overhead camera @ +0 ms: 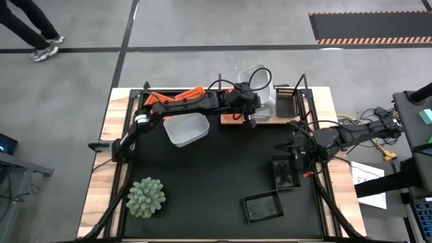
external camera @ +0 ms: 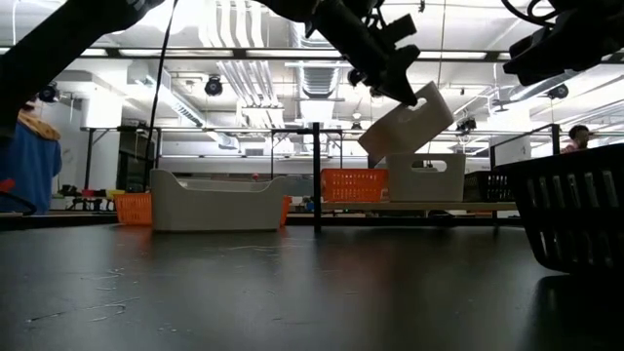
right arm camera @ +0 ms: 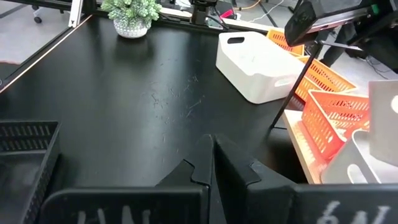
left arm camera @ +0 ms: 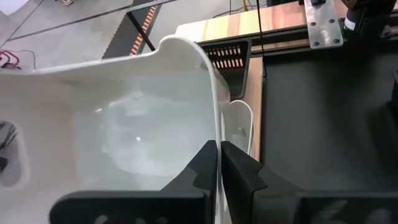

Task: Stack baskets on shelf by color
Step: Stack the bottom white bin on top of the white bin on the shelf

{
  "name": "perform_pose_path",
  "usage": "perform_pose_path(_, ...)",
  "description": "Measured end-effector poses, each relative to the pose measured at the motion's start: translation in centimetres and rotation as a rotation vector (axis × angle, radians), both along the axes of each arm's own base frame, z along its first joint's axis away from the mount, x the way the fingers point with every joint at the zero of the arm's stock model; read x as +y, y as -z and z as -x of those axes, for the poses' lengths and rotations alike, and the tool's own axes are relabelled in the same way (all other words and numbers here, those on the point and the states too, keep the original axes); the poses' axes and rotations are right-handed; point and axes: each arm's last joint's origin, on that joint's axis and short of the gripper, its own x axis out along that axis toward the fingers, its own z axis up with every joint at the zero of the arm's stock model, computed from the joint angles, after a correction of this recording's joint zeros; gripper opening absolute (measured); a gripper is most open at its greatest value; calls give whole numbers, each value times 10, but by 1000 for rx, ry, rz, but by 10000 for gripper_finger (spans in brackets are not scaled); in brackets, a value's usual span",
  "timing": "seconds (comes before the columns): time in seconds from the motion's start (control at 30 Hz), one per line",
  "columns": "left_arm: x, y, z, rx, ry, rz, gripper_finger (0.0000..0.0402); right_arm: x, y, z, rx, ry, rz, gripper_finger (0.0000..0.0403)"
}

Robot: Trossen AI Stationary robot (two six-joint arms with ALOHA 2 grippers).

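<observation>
A white basket (overhead camera: 260,81) hangs tilted above the shelf (overhead camera: 270,120) at the high view's upper centre, its wall clamped by the left gripper (left arm camera: 219,163). Another white basket (overhead camera: 186,129) sits on the mat left of it. The right gripper (right arm camera: 211,155), fingers pressed together, hovers at the frame's right beside a black basket (overhead camera: 285,172).

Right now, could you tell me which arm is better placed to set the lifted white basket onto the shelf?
The left: its gripper already clamps the white basket tilted above the shelf. The right gripper hangs empty by the black baskets.
</observation>
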Motion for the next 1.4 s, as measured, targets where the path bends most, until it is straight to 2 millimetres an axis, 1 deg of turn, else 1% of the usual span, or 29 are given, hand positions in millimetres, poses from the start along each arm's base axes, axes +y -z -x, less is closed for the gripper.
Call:
perform_pose_path(0.8,0,0,0,-2,-2,2,3,0,1,0,11,2,-4,9)
perform_pose_path(0.9,0,0,0,-1,-2,1,17,0,1,0,11,5,-10,9)
perform_pose_path(1.17,0,-1,0,-2,0,-1,72,0,1,0,11,6,-14,9)
perform_pose_path(1.3,-2,-6,3,-4,3,-2,85,0,1,0,11,7,-17,9)
perform_pose_path(1.37,-8,-10,6,15,13,2,86,0,1,0,11,10,-24,9)
perform_pose_path(1.4,-13,-15,9,17,21,3,87,0,1,0,10,14,-32,9)
